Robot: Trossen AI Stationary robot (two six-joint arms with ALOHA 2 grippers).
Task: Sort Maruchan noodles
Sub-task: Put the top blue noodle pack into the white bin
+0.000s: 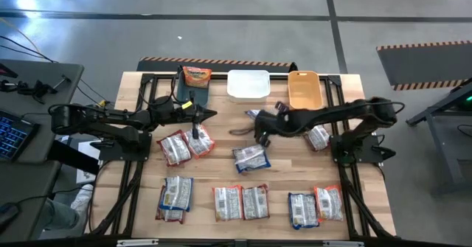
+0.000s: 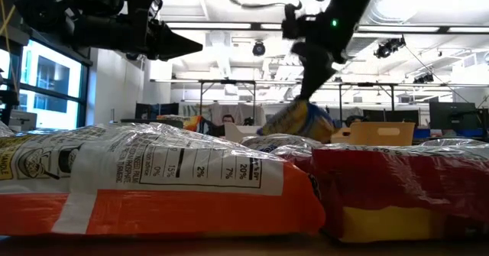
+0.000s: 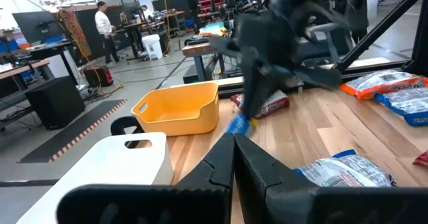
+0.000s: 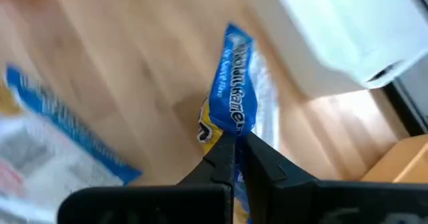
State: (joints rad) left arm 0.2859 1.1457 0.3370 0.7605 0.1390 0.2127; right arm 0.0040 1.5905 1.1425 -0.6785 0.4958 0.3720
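Note:
Several Maruchan noodle packets lie flat on the wooden table (image 1: 280, 169), among them a pair (image 1: 186, 144) and a single one (image 1: 249, 157). My right gripper (image 4: 235, 136) hangs over the table's middle, near the white bin (image 1: 248, 85), shut on a blue packet (image 4: 235, 90), which also shows in the low view (image 2: 306, 121). My left gripper (image 1: 212, 114) is shut on nothing. It hovers level above the table beside the teal bin (image 1: 193, 81), which holds an orange packet (image 1: 196, 74). My right gripper pinches the blue packet by one short end (image 4: 226, 129) between its two fingers. The fingers slant down from the table's right side. The packet hangs below and ahead of the fingers, edge-on and crumpled at the pinch, and looks lifted clear of the table.
An orange bin (image 1: 303, 90) stands at the far edge, right of the white one. More packets lie in a row near the front edge (image 1: 243, 203) and one under the right arm (image 1: 317, 137). People stand in the room beyond the table (image 3: 103, 23).

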